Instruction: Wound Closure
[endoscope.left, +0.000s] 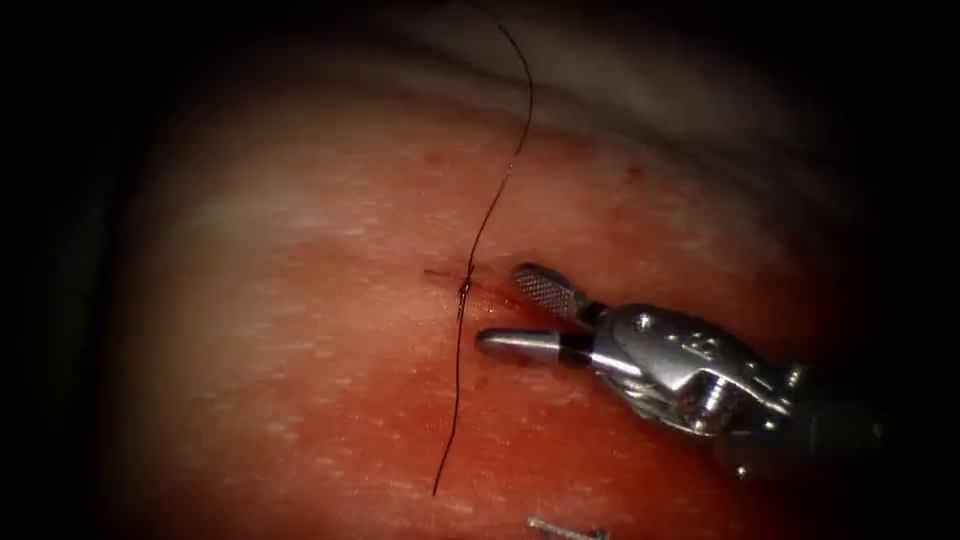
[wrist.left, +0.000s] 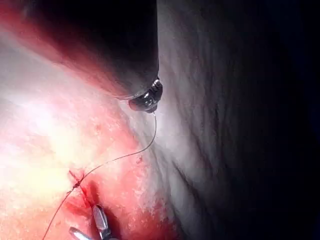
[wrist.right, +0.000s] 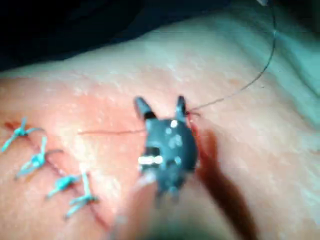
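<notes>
Endoscope view: my right claw (endoscope.left: 505, 315), steel two-jaw needle driver, sits spread open, gripping nothing. Dark thin thread (endoscope.left: 470, 345) with its knot (endoscope.left: 465, 286) lies just left of the jaw tips on the pink-red pork tissue (endoscope.left: 300, 330). Left claw's (wrist.left: 146, 101) state: can't tell.

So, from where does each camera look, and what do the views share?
Endoscope: above and in front of the tissue; right gripper open beside the knot, holding nothing.
Left wrist: along the left shaft; left gripper holds the thread.
Right wrist: behind the open right gripper; tied stitches beside it.
Shared: thread, knot, right gripper.
</notes>
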